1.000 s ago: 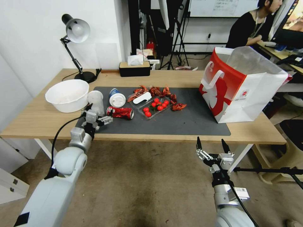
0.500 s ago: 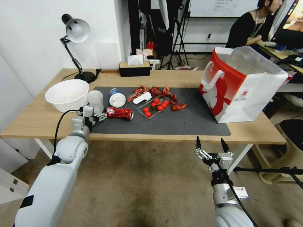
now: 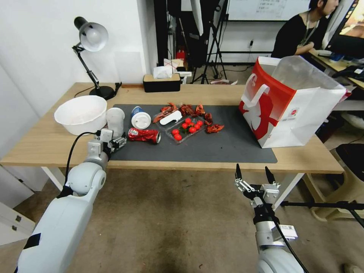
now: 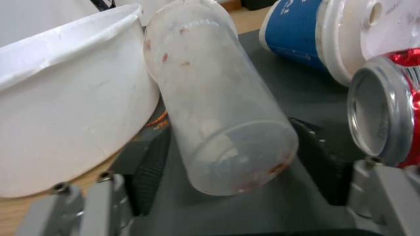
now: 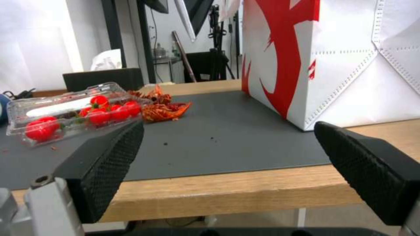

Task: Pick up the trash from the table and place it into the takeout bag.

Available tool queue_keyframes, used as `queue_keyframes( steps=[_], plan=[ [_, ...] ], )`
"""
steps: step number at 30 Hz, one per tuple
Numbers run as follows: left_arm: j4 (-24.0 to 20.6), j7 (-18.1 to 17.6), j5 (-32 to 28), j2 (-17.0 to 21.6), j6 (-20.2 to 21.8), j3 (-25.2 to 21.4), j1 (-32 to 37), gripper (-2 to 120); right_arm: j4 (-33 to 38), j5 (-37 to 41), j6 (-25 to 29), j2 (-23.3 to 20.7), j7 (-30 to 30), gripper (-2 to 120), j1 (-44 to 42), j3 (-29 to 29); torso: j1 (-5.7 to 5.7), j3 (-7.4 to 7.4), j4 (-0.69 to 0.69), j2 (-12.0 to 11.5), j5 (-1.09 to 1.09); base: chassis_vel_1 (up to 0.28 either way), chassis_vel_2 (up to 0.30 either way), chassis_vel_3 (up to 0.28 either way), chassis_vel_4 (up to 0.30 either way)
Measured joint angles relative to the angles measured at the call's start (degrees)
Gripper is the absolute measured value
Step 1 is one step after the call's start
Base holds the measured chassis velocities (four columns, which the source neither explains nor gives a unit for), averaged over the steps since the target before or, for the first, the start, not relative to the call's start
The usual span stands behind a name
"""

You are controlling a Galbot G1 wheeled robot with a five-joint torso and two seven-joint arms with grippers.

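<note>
White bowl [image 4: 65, 108] and crushed can [image 4: 385, 105] crowd the clear cup [image 4: 219, 111]. Dark mat [image 3: 227, 146] before the takeout bag [image 3: 292, 110] lies open.

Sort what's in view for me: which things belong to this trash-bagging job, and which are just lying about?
Job:
clear plastic cup, between the open left gripper pads
white bowl
blue-white cup
crushed red can
takeout bag
table
right gripper, open, waiting in front of the table's front edge

Lying about:
desk lamp
tissue box

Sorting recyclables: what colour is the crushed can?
Red with a silver end; the crushed can shows best in the head view.
</note>
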Motion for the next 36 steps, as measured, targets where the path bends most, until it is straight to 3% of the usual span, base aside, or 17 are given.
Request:
queue_keyframes(
  steps=[1, 5, 24, 31, 34, 36],
  plan=[
    [0.02, 0.03, 0.03, 0.0, -0.02, -0.09, 0.17, 62, -0.01, -0.07, 0.0, 0.02, 0.02, 97, 0.03, -0.05, 0.0, 0.0, 0.0, 0.0, 0.0, 0.0, 0.0, 0.0, 0.0],
    [-0.02, 0.24, 0.12, 0.09, -0.72, -0.32, 0.74, 53, -0.01, -0.21, 0.0, 0.08, 0.09, 96, 0.0, -0.14, 0.0, 0.0, 0.0, 0.0, 0.0, 0.0, 0.0, 0.0, 0.0],
    [-2.73, 4.05, 0.33, 0.9, -7.63, -1.71, 3.17, 53, -0.05, -0.7, -0.12, 0.41, 0.49, 96, 0.41, -0.98, 0.0, 0.0, 0.0, 0.0, 0.0, 0.0, 0.0, 0.0, 0.0],
    [-5.52, 8.17, -3.11, 1.94, -16.31, -1.83, 2.91, 53, 0.05, -0.73, -0.2, 0.37, 0.56, 95, 0.51, -1.05, 0.0, 0.0, 0.0, 0.0, 0.0, 0.0, 0.0, 0.0, 0.0],
    [-5.9, 8.98, -3.66, 2.21, -17.32, -1.64, 2.67, 53, 0.09, -0.73, -0.2, 0.37, 0.57, 95, 0.49, -1.05, 0.0, 0.0, 0.0, 0.0, 0.01, 0.0, 0.0, 0.0, 0.0],
    [-7.11, 11.63, -5.87, 3.31, -19.75, -0.62, 1.36, 53, 0.25, -0.77, -0.21, 0.36, 0.58, 95, 0.42, -1.05, 0.0, 0.0, 0.0, 0.0, 0.0, 0.0, 0.0, 0.0, 0.0]
  ],
)
